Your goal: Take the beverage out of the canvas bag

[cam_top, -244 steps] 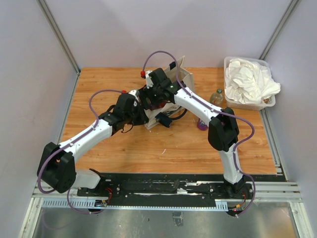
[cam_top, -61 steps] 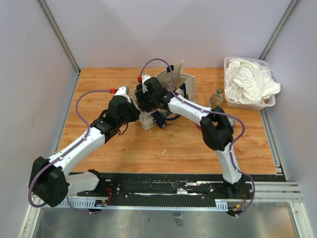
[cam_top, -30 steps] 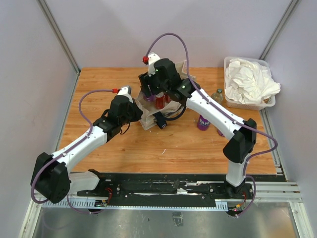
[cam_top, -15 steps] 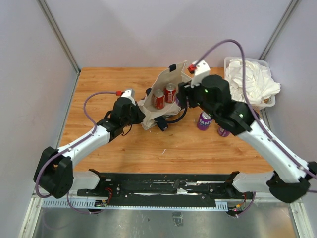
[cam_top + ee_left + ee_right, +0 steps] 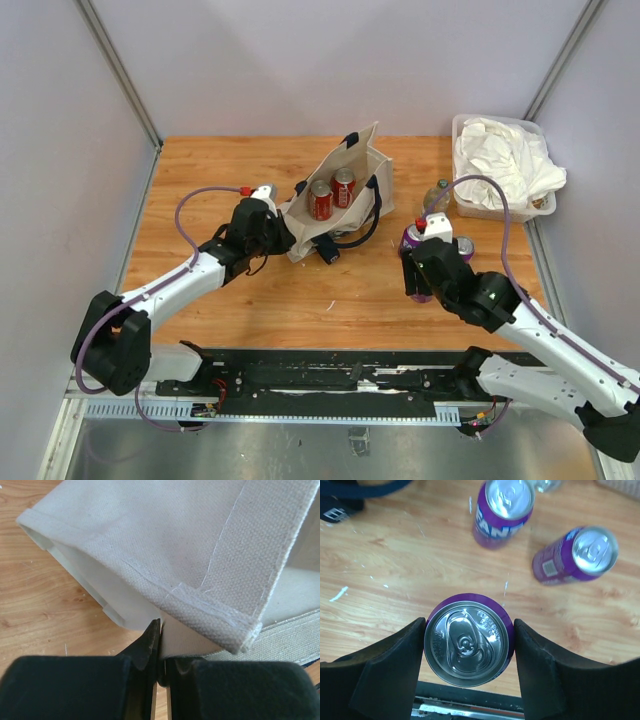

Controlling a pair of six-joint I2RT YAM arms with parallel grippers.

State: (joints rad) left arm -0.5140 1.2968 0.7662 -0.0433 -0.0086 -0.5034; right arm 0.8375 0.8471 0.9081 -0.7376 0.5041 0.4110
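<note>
While right tool (image 5: 469,647) grips a purple can (image 5: 469,647) | purple: 3 | red cans (image 5: 321,202): 2

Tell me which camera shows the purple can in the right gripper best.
The right wrist view: the purple can fills the centre, lid up, clamped in the right gripper. The top external view mostly hides it under the wrist; the left wrist view shows just the canvas bag.
</note>
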